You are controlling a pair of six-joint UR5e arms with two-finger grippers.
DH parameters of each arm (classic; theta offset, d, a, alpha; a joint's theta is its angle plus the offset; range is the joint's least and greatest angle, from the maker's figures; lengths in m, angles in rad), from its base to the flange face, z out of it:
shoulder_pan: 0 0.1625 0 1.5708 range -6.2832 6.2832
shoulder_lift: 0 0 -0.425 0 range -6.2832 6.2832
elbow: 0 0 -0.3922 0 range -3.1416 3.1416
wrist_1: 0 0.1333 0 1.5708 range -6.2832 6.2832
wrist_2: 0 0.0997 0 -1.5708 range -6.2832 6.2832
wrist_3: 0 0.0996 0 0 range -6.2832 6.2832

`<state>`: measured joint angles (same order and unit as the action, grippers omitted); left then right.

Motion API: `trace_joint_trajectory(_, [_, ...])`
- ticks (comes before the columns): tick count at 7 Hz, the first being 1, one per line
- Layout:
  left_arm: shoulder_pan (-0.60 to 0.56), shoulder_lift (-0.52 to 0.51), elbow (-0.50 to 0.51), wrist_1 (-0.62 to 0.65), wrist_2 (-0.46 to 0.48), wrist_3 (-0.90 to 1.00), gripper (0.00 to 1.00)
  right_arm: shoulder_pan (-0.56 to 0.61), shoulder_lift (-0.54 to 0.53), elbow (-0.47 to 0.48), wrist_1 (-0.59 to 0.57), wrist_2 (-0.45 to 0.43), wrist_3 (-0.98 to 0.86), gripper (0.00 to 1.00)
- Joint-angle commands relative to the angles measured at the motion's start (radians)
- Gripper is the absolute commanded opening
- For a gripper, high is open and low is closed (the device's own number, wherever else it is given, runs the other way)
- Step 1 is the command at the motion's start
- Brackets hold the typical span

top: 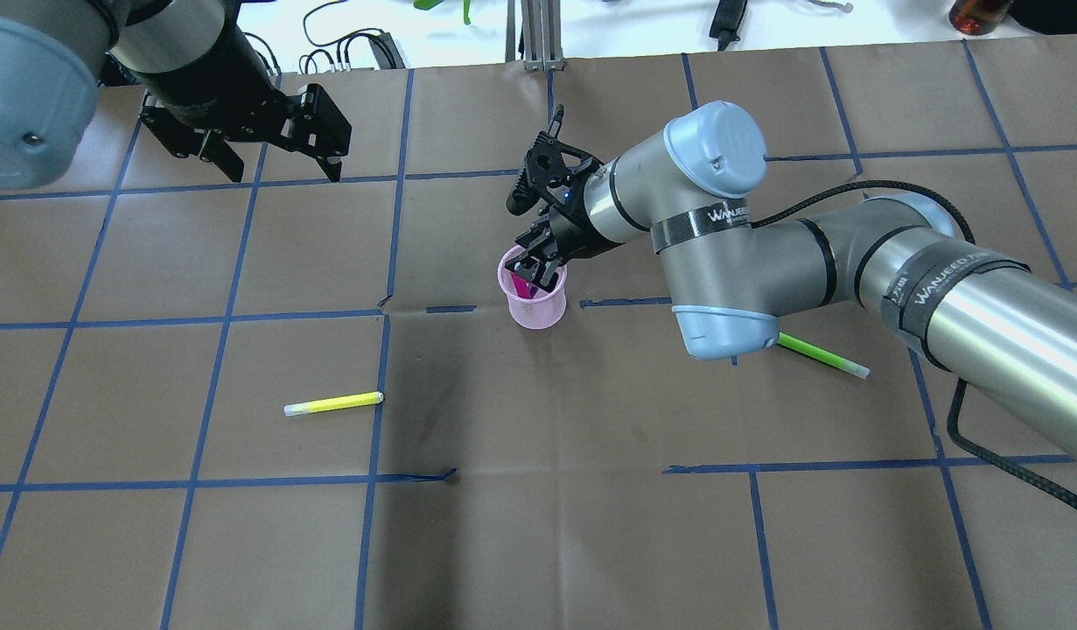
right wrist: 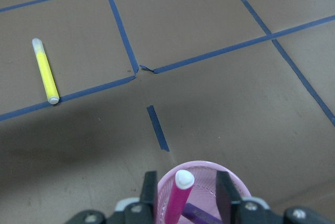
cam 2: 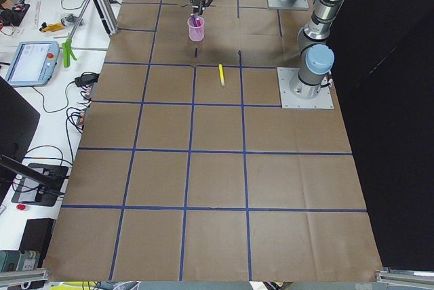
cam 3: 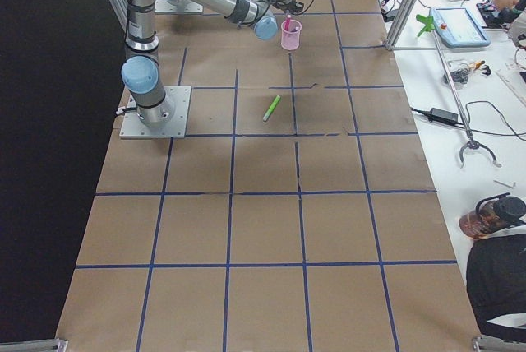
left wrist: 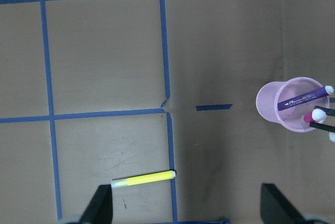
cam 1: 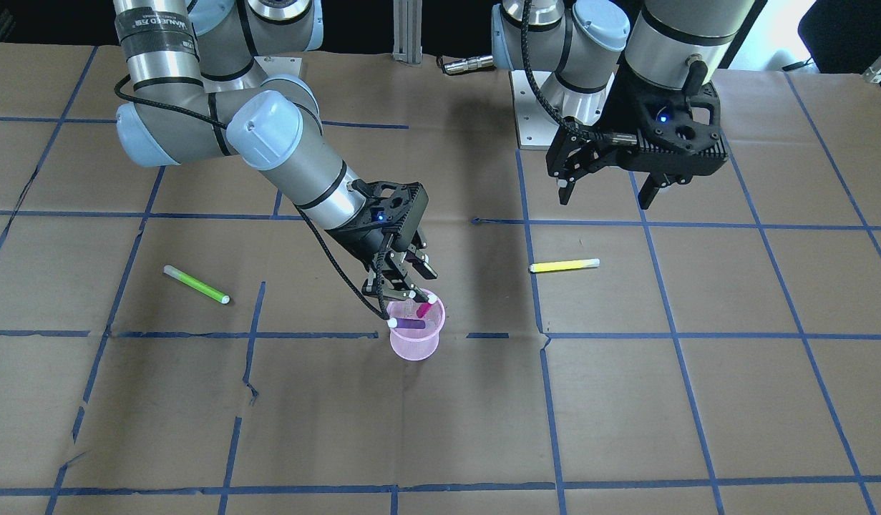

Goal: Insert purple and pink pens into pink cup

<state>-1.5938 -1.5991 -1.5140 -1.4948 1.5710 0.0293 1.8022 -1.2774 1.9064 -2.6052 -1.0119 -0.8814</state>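
Pink pen [right wrist: 179,200] stands in the pink cup [cam 1: 415,347] beside the purple pen [left wrist: 301,97] — right gripper [right wrist: 187,185] fingers spread clear of it, left gripper [top: 284,168] likewise apart — task looks essentially done.

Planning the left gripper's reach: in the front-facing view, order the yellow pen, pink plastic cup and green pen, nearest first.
1. Yellow pen, just below the left gripper.
2. Pink plastic cup, table centre.
3. Green pen, far view-left.

the right pincer [cam 1: 403,286] sits over the mouth of the pink cup [cam 1: 415,348], fingers [right wrist: 149,188] spread either side of the pink pen [right wrist: 178,205]; the purple pen [left wrist: 301,98] leans across the rim. bare table [cam 1: 626,400] rings the cup. the yellow pen [cam 1: 563,265] and green pen [cam 1: 195,285] lie well apart, one toward each side.
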Motion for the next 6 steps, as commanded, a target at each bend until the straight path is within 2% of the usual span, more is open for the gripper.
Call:
trace_joint_trajectory(1, [0.0,0.002,0.0,0.001,0.001,-0.003,0.98,-0.001,-0.011,-0.033,-0.021,0.08,0.071,1.0])
trace_joint_trajectory(3, [0.0,0.002,0.0,0.001,0.0,-0.003,0.98,-0.02,-0.019,-0.13,0.031,0.043,0.245,1.0])
trace_joint_trajectory(4, [0.002,0.002,0.0,0.001,0.0,-0.002,0.98,-0.018,-0.051,-0.162,0.156,-0.062,0.318,1.0])
trace_joint_trajectory(6, [0.002,0.002,0.0,0.001,0.001,-0.002,0.98,-0.032,-0.127,-0.231,0.555,-0.27,0.386,1.0])
